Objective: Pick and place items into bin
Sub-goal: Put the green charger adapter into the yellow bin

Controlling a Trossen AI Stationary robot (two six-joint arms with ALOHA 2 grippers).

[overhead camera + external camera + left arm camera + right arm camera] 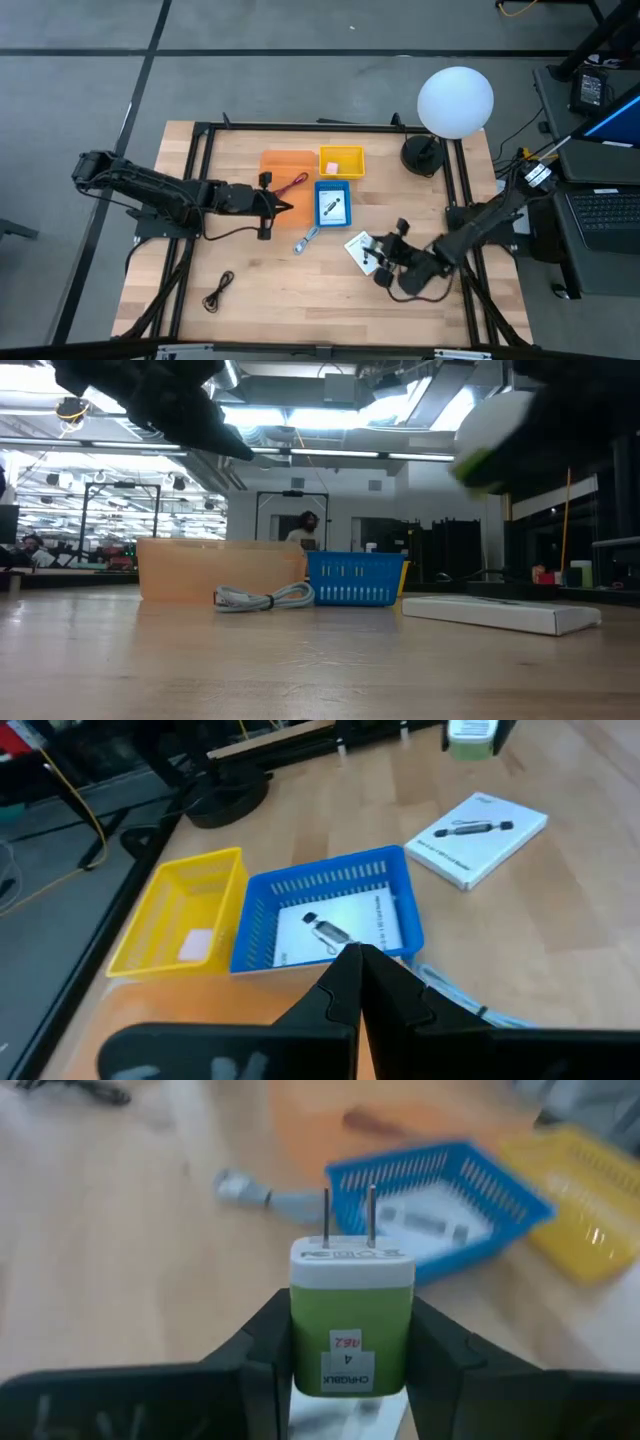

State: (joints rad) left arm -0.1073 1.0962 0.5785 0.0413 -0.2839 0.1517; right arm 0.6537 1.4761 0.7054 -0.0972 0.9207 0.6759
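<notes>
- Wooden surface (300, 290) carries our blue bin (333, 204), already holding one white card (334, 208).
- Our right end effector (350, 1342) pinches a green-white charger (351, 1315) above the second white card (359, 246).
- Our left end effector (362, 982), pressed together, hovers near the orange bin (286, 166).

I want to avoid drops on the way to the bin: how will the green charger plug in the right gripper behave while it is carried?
The charger plug looks like stiff, smooth plastic, so it may slip if the grip loosens. The right gripper clamps its flat sides, which probably resists twisting. It seems compact and light. Its metal prongs stick out and could catch on the blue basket.
</notes>
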